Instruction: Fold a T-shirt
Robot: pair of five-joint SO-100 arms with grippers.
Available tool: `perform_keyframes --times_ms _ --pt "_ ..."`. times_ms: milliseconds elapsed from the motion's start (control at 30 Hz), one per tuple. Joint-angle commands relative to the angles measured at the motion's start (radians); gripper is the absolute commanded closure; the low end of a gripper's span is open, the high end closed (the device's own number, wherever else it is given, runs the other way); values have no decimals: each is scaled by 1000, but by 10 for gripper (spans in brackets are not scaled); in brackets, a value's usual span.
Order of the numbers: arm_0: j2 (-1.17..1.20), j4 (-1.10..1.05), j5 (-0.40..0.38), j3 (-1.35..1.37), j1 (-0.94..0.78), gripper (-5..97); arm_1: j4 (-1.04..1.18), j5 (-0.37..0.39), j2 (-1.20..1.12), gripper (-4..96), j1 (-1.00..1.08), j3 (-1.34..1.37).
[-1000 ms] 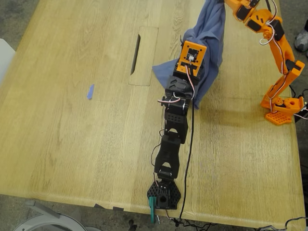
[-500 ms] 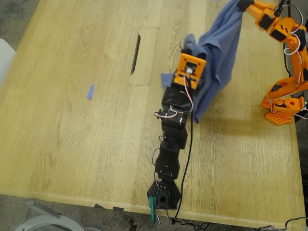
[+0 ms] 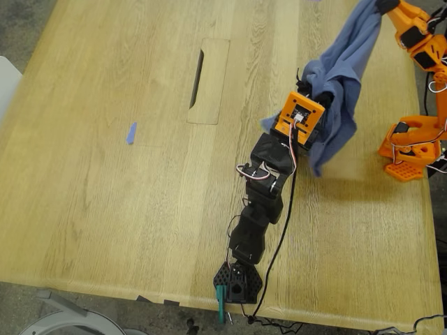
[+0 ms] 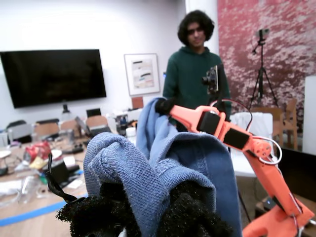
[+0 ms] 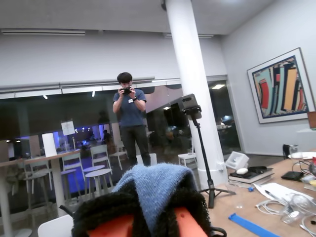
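Exterior view: the T-shirt (image 3: 342, 77) is held up off the table (image 3: 105, 174), strung between two arms. It runs as a slanted band from the black arm's gripper (image 3: 312, 88) near the middle up to the orange arm's gripper (image 3: 380, 7) at the exterior view's top right, with a loose tail hanging below the black arm's end. So the long axis is that diagonal, and no part looks laid flat yet.

First wrist view: my first gripper (image 4: 148, 212) is seen clamped on a bunched fold of the blue cloth, with the orange arm (image 4: 222, 131) beyond it, so the black arm is the first one.

Second wrist view: my second gripper (image 5: 143, 217) is pinched on another bunch of fabric.

Spreading it probably means pulling the two grips apart along that diagonal.
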Motion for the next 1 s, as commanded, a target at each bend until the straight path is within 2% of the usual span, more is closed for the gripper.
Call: perform_keyframes --times_ms 0,300,633,800,967 --pt "126 -117 17 -52 14 919 -28 -9 15 913 23 -81" --pt "118 -242 61 -32 35 919 -146 -9 0 913 129 -156" --pt "64 -242 95 -58 225 919 -163 -15 29 912 164 -192" --pt "43 -210 92 -58 362 919 -81 -5 52 909 156 -238" --pt "32 -199 91 -58 417 919 -5 -2 57 907 164 -316"
